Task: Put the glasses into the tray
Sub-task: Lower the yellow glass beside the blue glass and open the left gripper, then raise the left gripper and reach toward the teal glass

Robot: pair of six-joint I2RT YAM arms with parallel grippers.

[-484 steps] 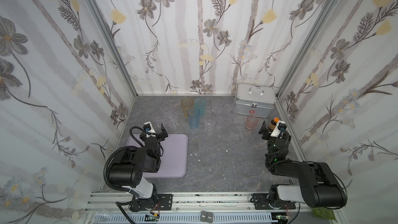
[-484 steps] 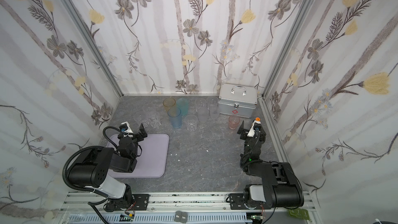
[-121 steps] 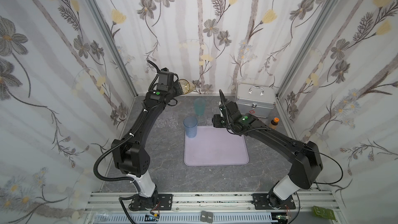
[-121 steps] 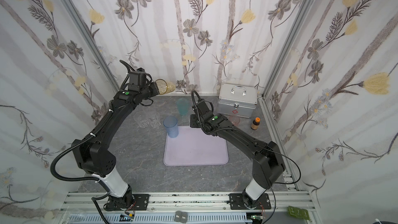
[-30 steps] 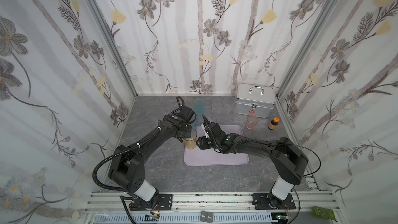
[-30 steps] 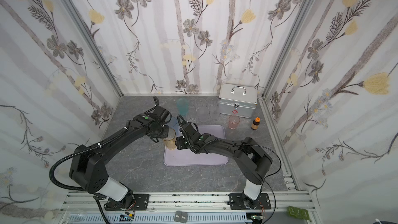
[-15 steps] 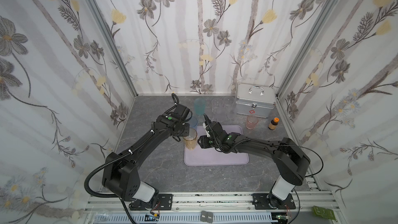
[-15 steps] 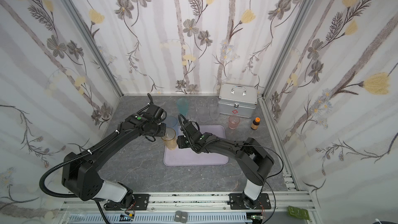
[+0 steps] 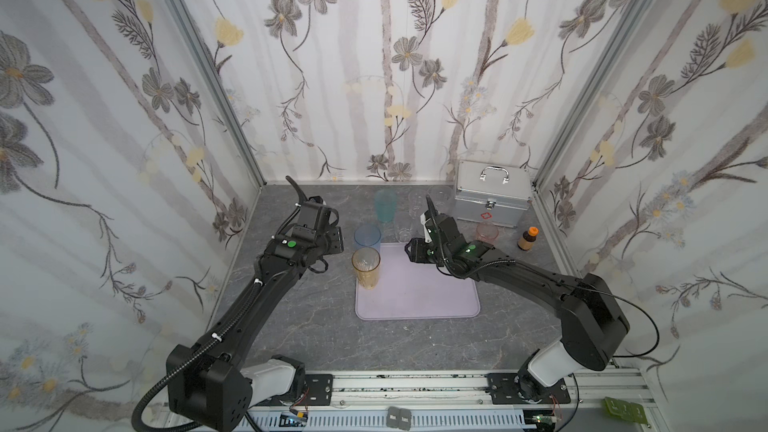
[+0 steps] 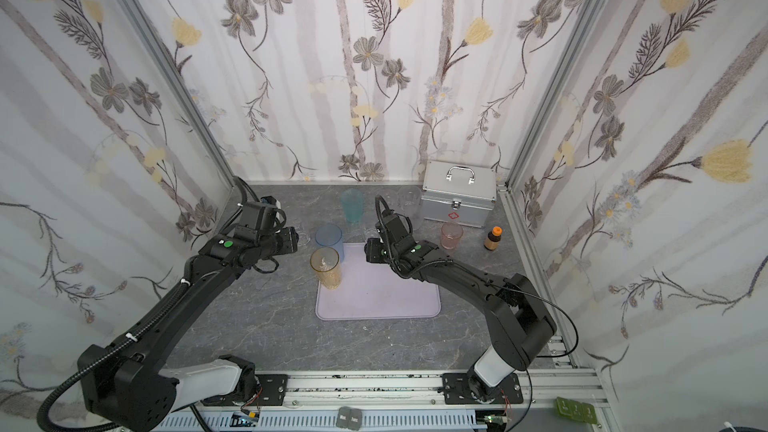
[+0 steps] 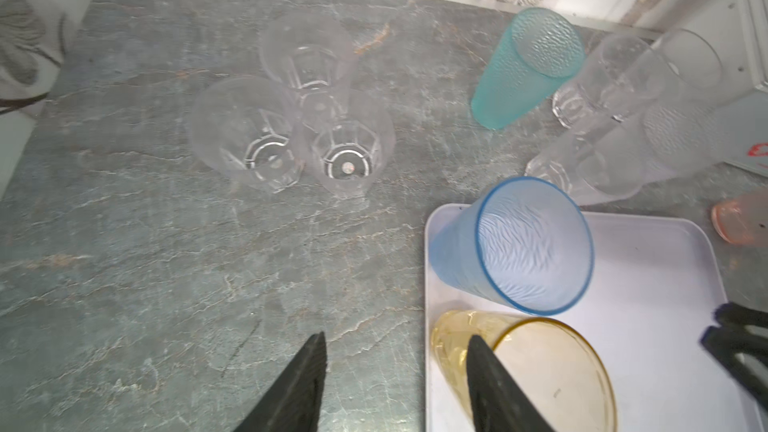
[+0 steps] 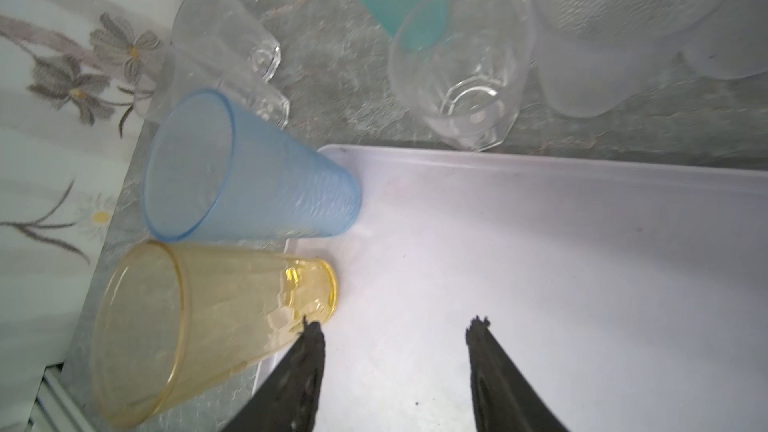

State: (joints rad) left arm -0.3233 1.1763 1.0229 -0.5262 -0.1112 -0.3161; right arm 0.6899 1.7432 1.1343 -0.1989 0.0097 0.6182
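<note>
The grey tabletop (image 9: 316,326) lies under everything, and bare stone shows between my left fingers (image 11: 299,384), which stand parted with nothing in them. The lilac tray (image 9: 415,297) starts just beside them and runs under my right fingers (image 12: 297,380), also spread and empty, low over its bare floor. The silver case (image 9: 490,201) sits well beyond my right fingers against the back wall; it is no part of the job.

Of the glasses, two tall ones stand upright in the tray. The amber glass (image 9: 366,266) is just beside my left fingers at the tray's edge, free of any grip. The blue glass (image 9: 367,236) stands in the corner just past it. I judge they are packed along one edge to leave room for the rest (many remain outside). The teal glass (image 9: 385,205) stands farther off, beyond the tray's far rim, with frosted glasses (image 11: 623,118) near it.

Three short clear glasses (image 11: 249,135) cluster on the tabletop ahead of my left fingers, probably the easiest next reach for that side. Another clear glass (image 12: 461,76) sits just past the rim ahead of my right fingers. The pink glass (image 9: 486,233) waits in front of the case, and the small brown bottle (image 9: 528,238) beside it stays where it is.
</note>
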